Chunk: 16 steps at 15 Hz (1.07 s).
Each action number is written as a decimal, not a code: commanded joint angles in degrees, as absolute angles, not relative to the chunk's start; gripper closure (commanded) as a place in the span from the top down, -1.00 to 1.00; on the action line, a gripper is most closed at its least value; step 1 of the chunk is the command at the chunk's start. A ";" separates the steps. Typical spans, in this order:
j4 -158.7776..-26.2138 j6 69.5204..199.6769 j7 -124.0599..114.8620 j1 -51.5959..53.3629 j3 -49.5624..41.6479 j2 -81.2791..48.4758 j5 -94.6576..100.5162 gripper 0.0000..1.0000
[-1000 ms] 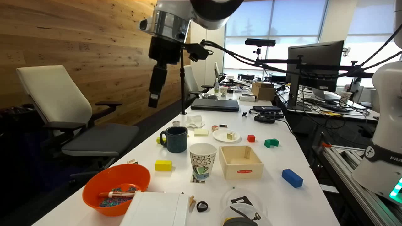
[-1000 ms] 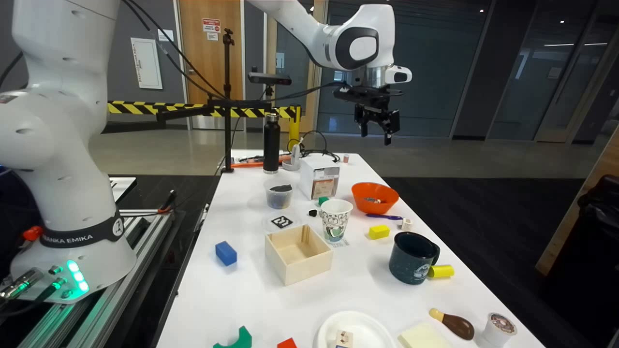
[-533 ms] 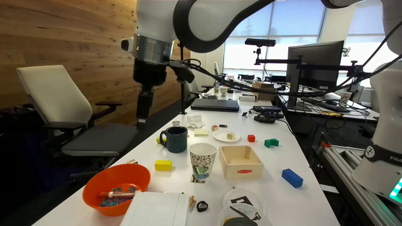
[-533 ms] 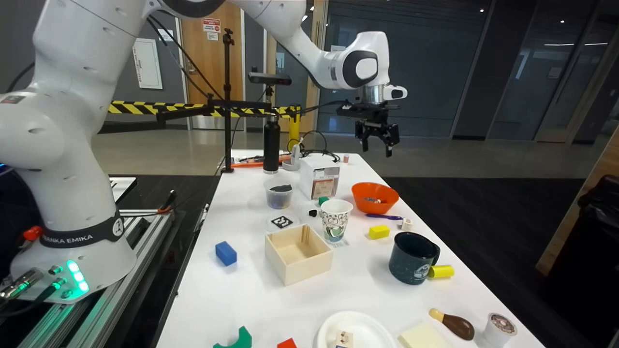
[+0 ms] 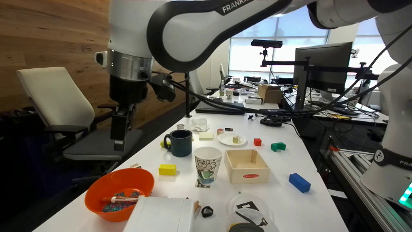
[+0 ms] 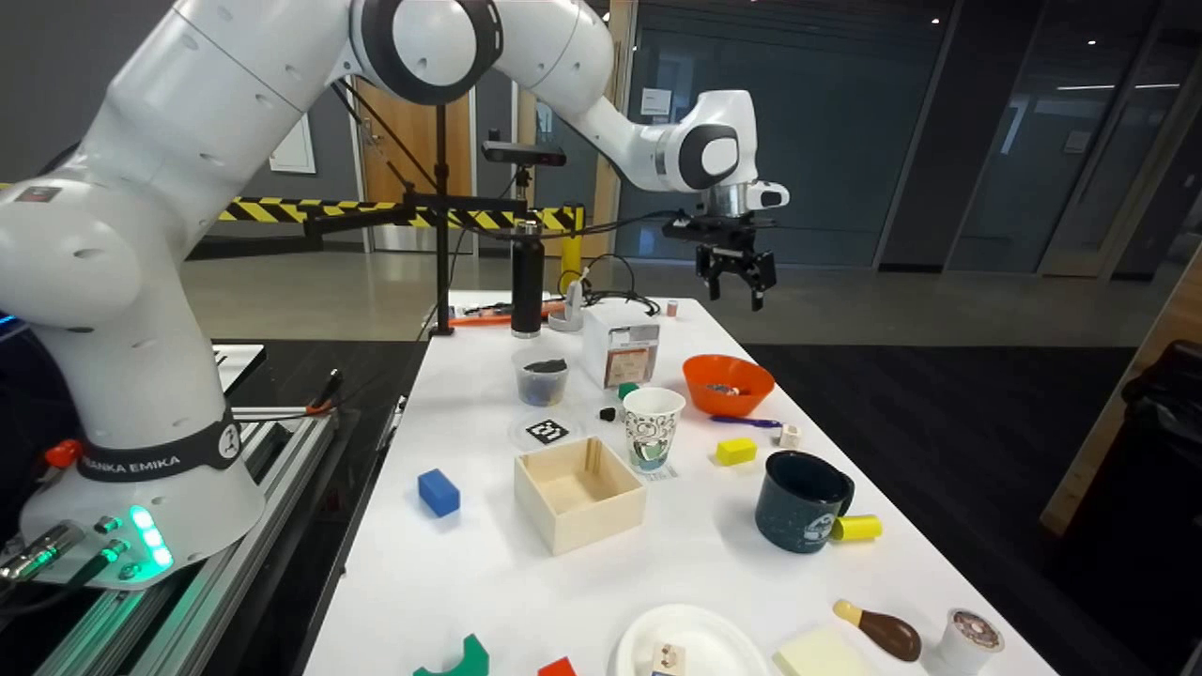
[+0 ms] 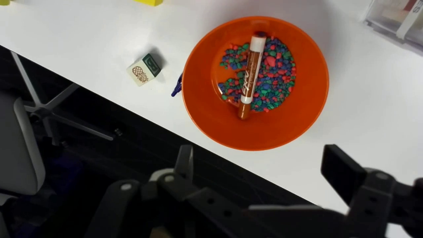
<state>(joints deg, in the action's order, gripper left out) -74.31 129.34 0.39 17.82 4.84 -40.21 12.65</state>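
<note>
My gripper (image 7: 259, 158) is open, its two fingers wide apart with nothing between them. In an exterior view the gripper (image 5: 119, 145) hangs in the air above and behind an orange bowl (image 5: 119, 174), touching nothing. The wrist view shows the bowl (image 7: 211, 122) just beyond the fingertips, holding small coloured pebbles (image 7: 272, 77) and a brown-and-white marker (image 7: 252, 66) lying on them. Left of it sit a small wooden letter block (image 7: 143, 71) and the tip of a purple pen (image 7: 177, 86), partly hidden by the bowl.
A patterned paper cup (image 5: 207, 166), a wooden box (image 5: 247, 174), a dark mug (image 5: 181, 143) and a yellow block (image 5: 167, 169) stand on the table. A white box (image 5: 161, 214) is close beside the bowl. An office chair (image 5: 103, 145) stands past the table's edge.
The arm has swung left and come down in an exterior view, bringing the gripper closer to the bowl. Its jaws stay spread, and the table objects look unmoved.
</note>
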 commanded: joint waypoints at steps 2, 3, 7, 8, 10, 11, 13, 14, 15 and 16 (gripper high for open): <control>-64.07 120.62 0.16 18.22 4.98 -46.14 11.22 1.00; -62.75 119.20 0.29 18.17 5.19 -46.94 10.89 1.00; -57.76 117.63 1.24 18.28 6.09 -51.01 10.20 1.00; -56.93 118.28 1.45 18.21 6.40 -51.92 9.90 1.00; -55.59 117.87 2.20 17.75 7.03 -53.09 9.04 1.00; -60.69 120.01 0.48 18.09 6.30 -50.19 11.50 1.00; -59.33 120.01 0.57 18.06 6.47 -51.44 11.16 1.00; -58.95 120.01 0.59 18.05 6.49 -51.71 11.09 1.00; -58.85 119.57 0.30 18.14 5.84 -52.08 11.72 1.00; -58.74 119.72 0.45 17.95 5.71 -52.69 11.71 1.00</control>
